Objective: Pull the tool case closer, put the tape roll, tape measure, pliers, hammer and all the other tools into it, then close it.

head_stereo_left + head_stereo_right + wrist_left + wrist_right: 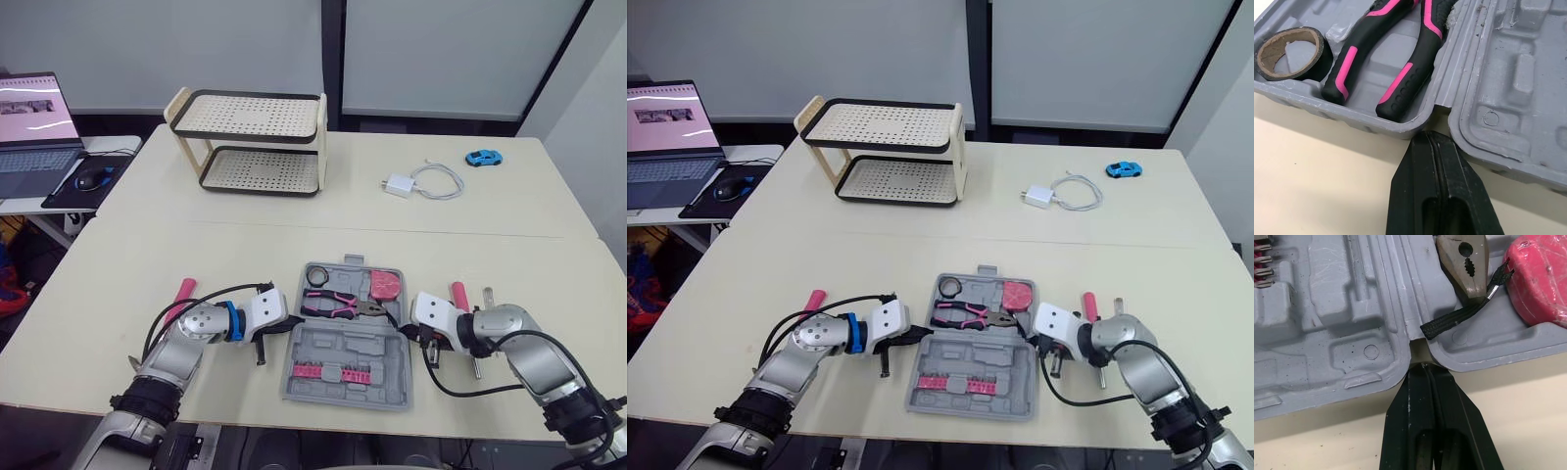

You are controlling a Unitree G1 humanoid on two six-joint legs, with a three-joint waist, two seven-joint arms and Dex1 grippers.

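The grey tool case lies open near the table's front edge. Its far half holds a black tape roll, pink-and-black pliers and a pink tape measure. Pink bits sit in the near half. My left gripper is shut, its tip at the hinge notch on the case's left side. My right gripper is shut too, its tip at the right hinge notch. A pink-handled screwdriver lies just right of the case under my right arm. Another pink-handled tool lies left of my left arm.
A two-tier perforated rack stands at the back left. A white charger with cable and a blue toy car lie at the back right. A laptop and a mouse sit on a side table to the left.
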